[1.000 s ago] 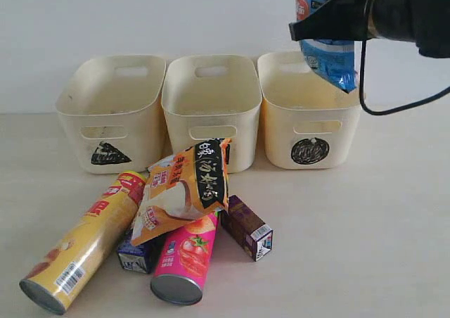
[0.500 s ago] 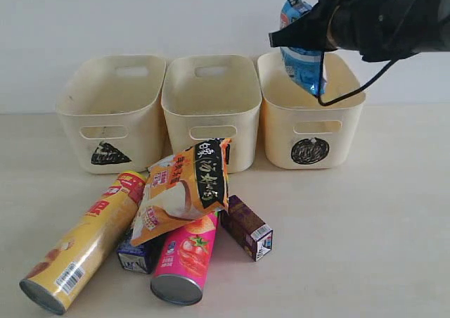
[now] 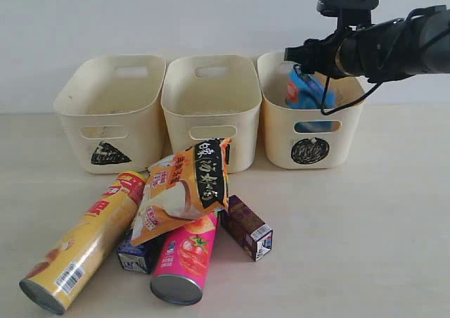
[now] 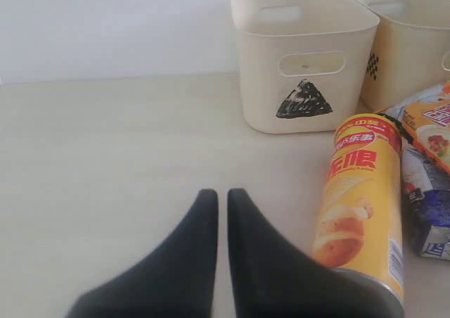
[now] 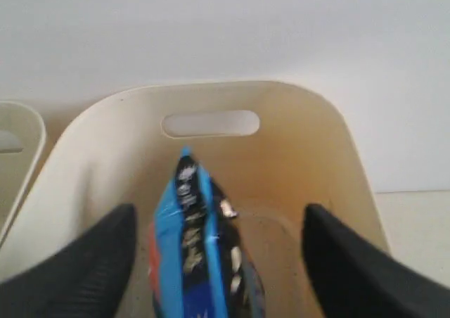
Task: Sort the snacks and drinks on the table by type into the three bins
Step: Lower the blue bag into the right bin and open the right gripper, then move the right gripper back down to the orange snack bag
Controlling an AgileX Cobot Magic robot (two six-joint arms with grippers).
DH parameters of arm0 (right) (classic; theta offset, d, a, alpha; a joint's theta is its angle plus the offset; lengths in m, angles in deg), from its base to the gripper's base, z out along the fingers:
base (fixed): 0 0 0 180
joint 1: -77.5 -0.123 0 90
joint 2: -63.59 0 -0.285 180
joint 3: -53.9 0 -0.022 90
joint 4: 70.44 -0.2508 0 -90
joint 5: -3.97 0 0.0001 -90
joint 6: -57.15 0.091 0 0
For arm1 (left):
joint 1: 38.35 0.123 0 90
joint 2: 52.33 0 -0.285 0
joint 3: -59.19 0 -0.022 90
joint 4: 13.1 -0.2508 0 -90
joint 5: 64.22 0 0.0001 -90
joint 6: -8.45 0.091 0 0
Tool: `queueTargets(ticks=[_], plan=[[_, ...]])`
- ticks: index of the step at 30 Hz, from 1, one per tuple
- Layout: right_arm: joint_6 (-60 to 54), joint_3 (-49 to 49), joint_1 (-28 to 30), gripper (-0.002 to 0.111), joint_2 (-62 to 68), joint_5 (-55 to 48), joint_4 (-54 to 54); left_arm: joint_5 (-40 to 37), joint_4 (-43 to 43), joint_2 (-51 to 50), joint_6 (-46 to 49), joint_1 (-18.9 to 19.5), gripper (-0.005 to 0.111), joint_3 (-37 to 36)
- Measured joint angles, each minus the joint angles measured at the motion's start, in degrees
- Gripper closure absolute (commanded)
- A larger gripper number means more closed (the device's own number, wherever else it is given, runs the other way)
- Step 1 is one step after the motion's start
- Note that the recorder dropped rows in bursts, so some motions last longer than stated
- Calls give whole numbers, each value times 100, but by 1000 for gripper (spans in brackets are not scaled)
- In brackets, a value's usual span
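Outside, we see the right pincer (image 3: 290, 53) over the circle bin (image 3: 278, 135), with the blue bag (image 3: 304, 95) inside, beneath it. Its wrist view shows it spread, the bag released. Left wrist: the left pincer (image 4: 222, 195) is clenched empty beside the yellow tube (image 4: 362, 205). We judge the orange bag (image 3: 190, 188) is next.

Surface (image 3: 365, 247): matt pale beige, smooth, faint wood grain. Three bins (image 3: 179, 131): cream plastic, smooth, low sheen; the black marks look like scribbled marker. Orange bag (image 3: 190, 188): crinkly glossy film. Blue bag (image 3: 304, 94), in the bin far right of the orange bag: same glossy crinkled film. Yellow tube (image 3: 88, 237) left of the orange bag and pink-red tube (image 3: 188, 251) under it: glossy printed sleeves, dull grey metal ends. Purple carton (image 3: 246, 228) and blue and white carton (image 3: 140, 253) beside the orange bag: printed card, slight sheen. Left fingers (image 4: 200, 251) and right fingers (image 5: 84, 262): black, matt, smooth; plastic or rubber, can't tell.
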Motion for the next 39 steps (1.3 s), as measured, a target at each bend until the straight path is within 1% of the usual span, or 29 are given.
queueTargets(ticks=[1,3,5,7,9,10,12,14,15,17,23,26,28,31,34,37,38,39], plan=[[-16,11,1,17,0,-30,0,0,0,0,0,0,102,0],[-102,10,1,17,0,-67,0,0,0,0,0,0,102,0],[-148,10,1,22,-29,-38,12,0,0,0,0,0,102,0],[-184,10,1,32,-93,73,12,0,0,0,0,0,102,0],[-249,10,1,45,-207,274,12,0,0,0,0,0,102,0],[-314,10,1,54,-263,376,12,0,0,0,0,0,102,0],[-468,10,1,73,-407,717,12,0,0,0,0,0,102,0],[-562,10,1,96,-548,1065,12,0,0,0,0,0,102,0],[-588,10,1,106,-609,1256,12,0,0,0,0,0,102,0],[-630,10,1,108,-714,1649,12,0,0,0,0,0,102,0],[-709,10,1,108,-1017,2638,12,0,0,0,0,0,102,0],[-1028,-158,1,108,-1205,2787,12,0,0,0,0,0,102,0],[-1411,-371,1,108,-1363,2642,12,0,0,0,0,0,102,0],[-2228,-797,-56,108,-1689,1733,54,0,0,0,0,0,102,0],[-3339,-1180,-190,108,-2094,326,80,0,0,0,0,0,102,0],[-4329,-1403,-284,108,-2438,-827,65,0,0,0,0,0,102,0],[-4619,-1426,-289,108,-2501,-1164,-41,0,0,0,0,0,102,0],[-5443,-1438,-298,108,-2587,-1760,-489,0,0,0,0,0,102,0]])
